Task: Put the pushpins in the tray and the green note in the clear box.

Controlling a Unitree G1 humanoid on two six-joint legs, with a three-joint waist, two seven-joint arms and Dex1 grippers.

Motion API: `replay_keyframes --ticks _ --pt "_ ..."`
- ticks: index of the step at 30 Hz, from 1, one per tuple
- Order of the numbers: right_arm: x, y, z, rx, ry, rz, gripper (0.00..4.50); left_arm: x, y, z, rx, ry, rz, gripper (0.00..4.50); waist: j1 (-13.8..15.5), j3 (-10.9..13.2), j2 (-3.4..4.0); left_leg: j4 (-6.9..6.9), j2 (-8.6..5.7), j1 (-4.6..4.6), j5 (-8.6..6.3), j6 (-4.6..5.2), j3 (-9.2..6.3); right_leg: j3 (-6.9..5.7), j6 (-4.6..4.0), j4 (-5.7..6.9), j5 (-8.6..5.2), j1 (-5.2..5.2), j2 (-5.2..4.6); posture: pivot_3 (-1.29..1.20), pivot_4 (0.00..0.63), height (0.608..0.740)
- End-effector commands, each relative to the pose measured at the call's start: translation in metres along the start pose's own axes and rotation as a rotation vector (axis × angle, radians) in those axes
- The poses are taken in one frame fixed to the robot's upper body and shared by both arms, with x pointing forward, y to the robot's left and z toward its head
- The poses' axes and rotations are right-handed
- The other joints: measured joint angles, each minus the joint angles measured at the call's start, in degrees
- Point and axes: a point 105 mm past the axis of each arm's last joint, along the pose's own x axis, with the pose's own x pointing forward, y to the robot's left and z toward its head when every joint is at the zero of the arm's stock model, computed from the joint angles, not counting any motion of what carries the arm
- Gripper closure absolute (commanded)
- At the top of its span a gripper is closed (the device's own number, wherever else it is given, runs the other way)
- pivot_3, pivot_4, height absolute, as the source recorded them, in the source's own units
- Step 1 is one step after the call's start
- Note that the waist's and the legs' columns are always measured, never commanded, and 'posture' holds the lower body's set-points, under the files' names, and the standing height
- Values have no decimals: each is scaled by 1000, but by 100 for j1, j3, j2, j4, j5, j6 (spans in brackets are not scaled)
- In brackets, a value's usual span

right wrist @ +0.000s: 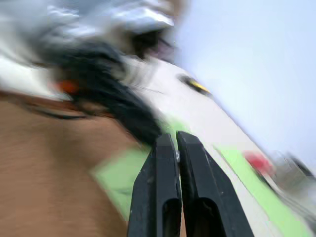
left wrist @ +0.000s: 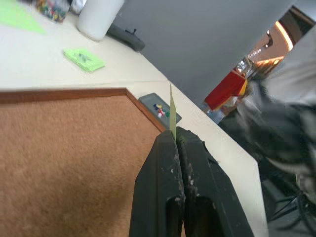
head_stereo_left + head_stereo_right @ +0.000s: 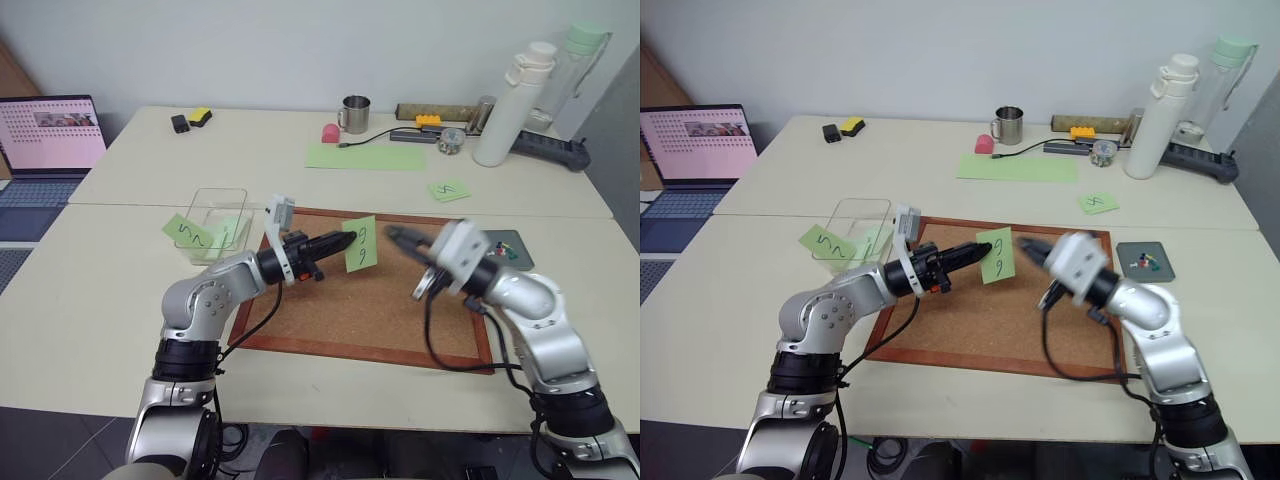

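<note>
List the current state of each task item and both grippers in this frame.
green note: pinched by the left gripper, raised above the cork board.
left gripper: shut on the note.
right gripper: shut on a pushpin.
pushpins: the rest lying in the tray.
tray: holding pins.
clear box: open-topped.

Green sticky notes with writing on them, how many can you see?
3: one held up in the left claw over the cork board, green note; one by the clear box, note; one near the white bottle, note. More may be hidden.
</note>
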Motion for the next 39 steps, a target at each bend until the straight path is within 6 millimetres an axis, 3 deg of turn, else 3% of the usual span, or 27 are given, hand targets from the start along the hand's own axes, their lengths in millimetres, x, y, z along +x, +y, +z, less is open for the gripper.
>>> replay_keyframes --ticks 1,6,13,25,29,31,33,36,39 --pt "-30 -61 -40 225 147 -337 4500 22 -40 24 368 33 -155 4471 4 0 0 -1 -3 0 0 0 3 3 0 -1 0 0 -2 0 150 740" --pt "-57 -95 -92 424 323 -553 4500 44 -46 -6 697 169 -227 4471 -41 -2 7 -14 0 10 0 1 29 18 0 -5 0 -2 1 0 150 740" --pt "-61 -111 -110 524 354 -602 4500 52 -50 -20 765 178 -272 4471 -103 -1 8 -14 6 9 -6 12 40 30 0 2 0 -11 9 0 150 740" --pt "-65 -122 -110 549 343 -614 1914 47 -47 -22 761 183 -262 4500 -95 -1 9 -12 5 6 -7 14 40 27 1 1 0 -9 6 0 150 740" --pt "-60 -118 -95 470 306 -542 1781 44 -42 -15 742 166 -225 4500 -91 -1 9 -11 5 5 -7 14 40 27 1 1 0 -9 6 0 150 740" --pt "-43 -95 -63 416 195 -339 1781 36 -31 2 702 129 -126 4500 -90 -1 9 -11 5 5 -7 14 39 25 1 1 0 -9 6 0 150 740" --pt "-30 -67 -26 360 76 -145 1781 18 -10 21 661 93 48 4500 -140 0 10 -12 9 5 -10 19 37 23 1 1 0 -10 10 0 150 740" --pt "-24 -49 -5 322 19 -46 1781 -10 9 39 602 43 236 4500 -216 0 12 -13 15 10 -14 26 26 24 1 6 0 -10 17 0 150 740" --pt "-15 -22 24 338 -54 108 1781 -63 38 73 578 -59 558 4500 -192 1 11 -9 9 7 -14 26 17 15 1 5 0 -6 10 0 150 740"
